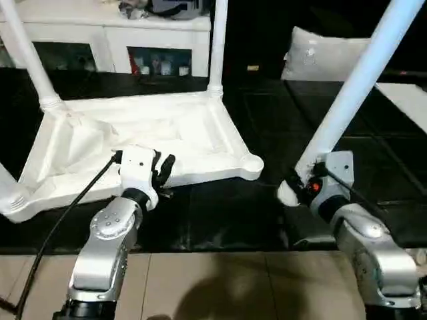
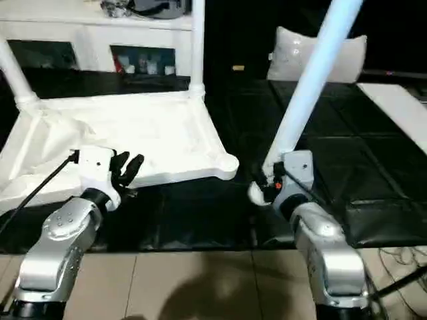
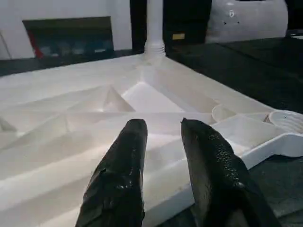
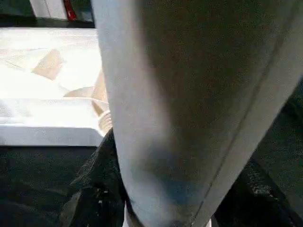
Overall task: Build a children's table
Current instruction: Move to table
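The white tabletop [image 1: 167,133] lies upside down on the black floor mat, ribs facing up. Two white legs [image 1: 217,47] [image 1: 27,57] stand upright in its far corner sockets. The near right corner socket [image 1: 252,164] is empty. My left gripper [image 1: 162,175] hovers over the tabletop's near rim; its two black fingers [image 3: 124,156] stand apart with nothing between them. To the right of the tabletop, my right gripper [image 1: 301,185] is shut on another white leg [image 1: 353,87]. That leg slants up to the right, with its lower end [image 1: 287,193] just above the mat.
A white cabinet [image 1: 107,37] with glass doors stands at the back. A white cushion-like thing [image 1: 323,57] lies at the back right, and a white panel [image 1: 408,100] reaches in at the right edge. Tan floor [image 1: 213,287] runs along the front. A black cable [image 1: 63,217] trails from my left wrist.
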